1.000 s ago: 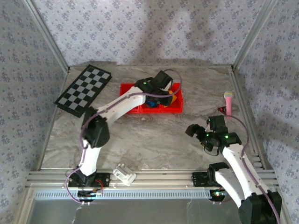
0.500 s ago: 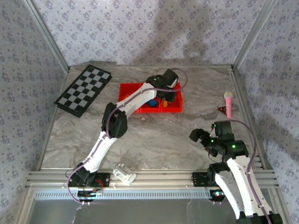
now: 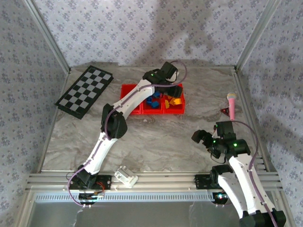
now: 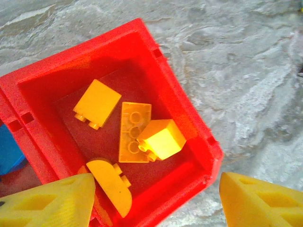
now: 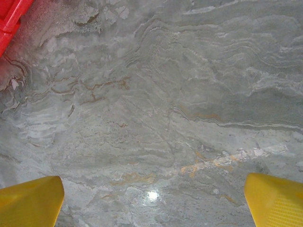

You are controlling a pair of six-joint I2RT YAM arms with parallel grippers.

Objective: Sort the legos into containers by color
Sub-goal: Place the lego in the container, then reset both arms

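Now, left gripper [image 4: 154, 201] jaws apart and empty above right-end compartment of red containers [image 4: 191, 118], four yellow-orange legos [image 4: 134, 132] lying inside, blue legos [image 3: 153, 100] in middle compartment, right gripper [image 5: 154, 203] spread wide, holding nothing, over marble table [image 5: 156, 94].

Checkerboard [image 3: 84, 91], white block [image 3: 126, 176], perhaps a pink microphone [image 3: 232, 105]

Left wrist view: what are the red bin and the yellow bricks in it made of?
Red bin: probably moulded plastic, matte and faintly grainy, with rounded moulded edges. Yellow bricks: hard plastic by the look, smooth with a slight sheen and crisp moulded studs.
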